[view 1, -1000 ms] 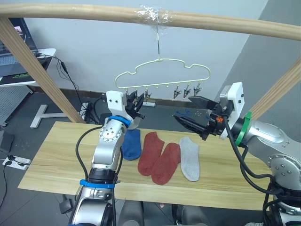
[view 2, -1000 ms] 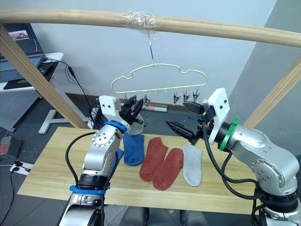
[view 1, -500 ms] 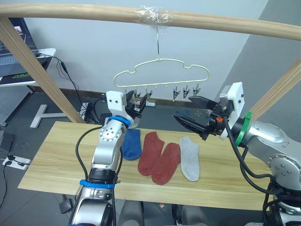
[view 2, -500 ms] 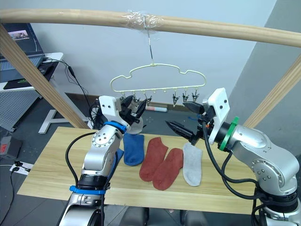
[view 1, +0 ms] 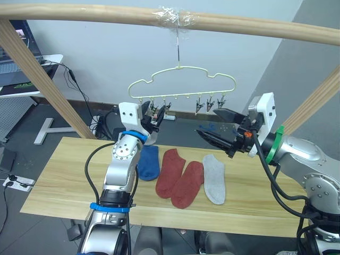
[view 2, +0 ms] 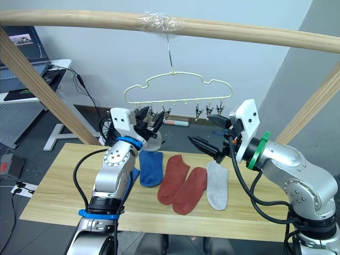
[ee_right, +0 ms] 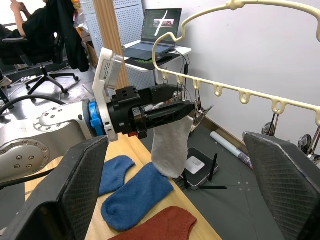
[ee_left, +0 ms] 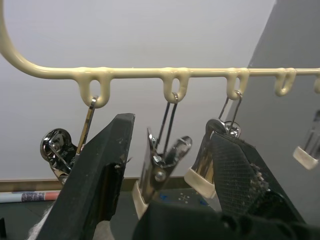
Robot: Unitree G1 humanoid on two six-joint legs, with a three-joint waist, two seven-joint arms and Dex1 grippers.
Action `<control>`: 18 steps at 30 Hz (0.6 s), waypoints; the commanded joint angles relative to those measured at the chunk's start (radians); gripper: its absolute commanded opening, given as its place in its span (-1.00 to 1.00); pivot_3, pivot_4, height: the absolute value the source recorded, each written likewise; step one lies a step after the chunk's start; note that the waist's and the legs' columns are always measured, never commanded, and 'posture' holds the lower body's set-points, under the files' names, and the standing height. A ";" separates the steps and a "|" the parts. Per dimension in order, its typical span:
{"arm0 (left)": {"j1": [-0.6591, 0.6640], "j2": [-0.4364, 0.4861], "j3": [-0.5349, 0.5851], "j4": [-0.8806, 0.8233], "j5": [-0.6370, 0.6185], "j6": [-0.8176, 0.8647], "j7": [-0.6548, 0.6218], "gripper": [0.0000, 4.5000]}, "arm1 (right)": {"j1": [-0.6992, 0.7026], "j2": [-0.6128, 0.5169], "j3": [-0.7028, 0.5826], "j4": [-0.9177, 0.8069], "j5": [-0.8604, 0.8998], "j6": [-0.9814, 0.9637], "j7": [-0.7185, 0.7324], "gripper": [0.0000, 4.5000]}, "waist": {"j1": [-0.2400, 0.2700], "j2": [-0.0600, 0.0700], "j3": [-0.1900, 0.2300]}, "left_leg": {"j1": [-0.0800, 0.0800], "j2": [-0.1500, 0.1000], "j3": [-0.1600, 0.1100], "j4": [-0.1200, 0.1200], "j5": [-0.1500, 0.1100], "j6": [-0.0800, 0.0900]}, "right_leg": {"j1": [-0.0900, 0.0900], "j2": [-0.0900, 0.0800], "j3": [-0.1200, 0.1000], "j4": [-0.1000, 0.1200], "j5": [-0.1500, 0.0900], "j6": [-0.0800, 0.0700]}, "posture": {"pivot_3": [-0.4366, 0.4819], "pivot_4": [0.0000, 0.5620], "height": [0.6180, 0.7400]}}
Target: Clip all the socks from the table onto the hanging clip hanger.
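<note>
Right wrist view: left gripper (ee_right: 170, 111) part open beside grey sock (ee_right: 170, 146) on clip hanger (ee_right: 240, 95); right gripper (view 1: 215, 126) spread.

A pale yellow-green clip hanger (view 1: 183, 82) hangs by its hook, dark clips in a row. On the light wood table (view 1: 64, 186) lie blue (view 1: 149, 162), two rust-red (view 1: 180, 178) and grey (view 1: 214, 178) socks; another grey sock (ee_right: 170, 147) hangs beneath the clips.

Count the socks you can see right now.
6: two blue socks and, two rust-red socks and, one grey sock on the table, plus another grey sock hanging from the clip hanger near the left hand.
</note>
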 commanded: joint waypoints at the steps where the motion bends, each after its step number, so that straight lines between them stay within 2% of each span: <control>1: -0.014 -0.003 0.002 -0.005 0.003 -0.031 0.005 0.07 | -0.002 -0.004 -0.033 -0.024 0.019 -0.021 -0.005 1.00 | 0.000 0.000 0.000 | 0.000 0.000 0.000 0.000 0.000 0.000 | 0.000 0.000 0.000 0.000 0.000 0.000 | 0.20 -0.29 1.00; 3: -0.016 -0.003 0.003 -0.001 -0.003 -0.031 0.002 -0.15 | -0.003 -0.004 -0.035 -0.025 0.022 -0.020 -0.007 1.00 | 0.000 0.000 0.000 | 0.000 0.000 0.000 0.000 0.000 0.000 | 0.000 0.000 0.000 0.000 0.000 0.000 | 0.20 -0.29 1.00; 7: -0.017 -0.005 0.005 0.002 -0.018 -0.024 -0.011 -0.70 | -0.004 -0.003 -0.037 -0.025 0.025 -0.019 -0.011 1.00 | 0.000 0.000 0.000 | 0.000 0.000 0.000 0.000 0.000 0.000 | 0.000 0.000 0.000 0.000 0.000 0.000 | 0.20 -0.29 1.00; 10: -0.014 -0.005 0.005 -0.003 -0.024 -0.023 -0.017 -0.93 | -0.001 -0.002 -0.036 -0.026 0.026 -0.020 -0.015 1.00 | 0.000 0.000 0.000 | 0.000 0.000 0.000 0.000 0.000 0.000 | 0.000 0.000 0.000 0.000 0.000 0.000 | 0.19 -0.31 1.00; 12: -0.013 -0.005 0.004 -0.005 -0.026 -0.021 -0.019 -0.99 | 0.003 -0.002 -0.033 -0.026 0.025 -0.022 -0.018 1.00 | 0.000 0.000 0.000 | 0.000 0.000 0.000 0.000 0.000 0.000 | 0.000 0.000 0.000 0.000 0.000 0.000 | 0.19 -0.31 1.00; 18: -0.004 0.001 0.001 -0.029 -0.058 0.018 -0.063 -0.99 | 0.088 -0.005 0.010 -0.030 -0.042 -0.040 -0.029 1.00 | 0.001 0.000 0.000 | -0.001 0.000 0.000 0.000 0.000 0.000 | 0.000 0.000 0.000 -0.001 0.000 0.000 | 0.20 -0.31 1.00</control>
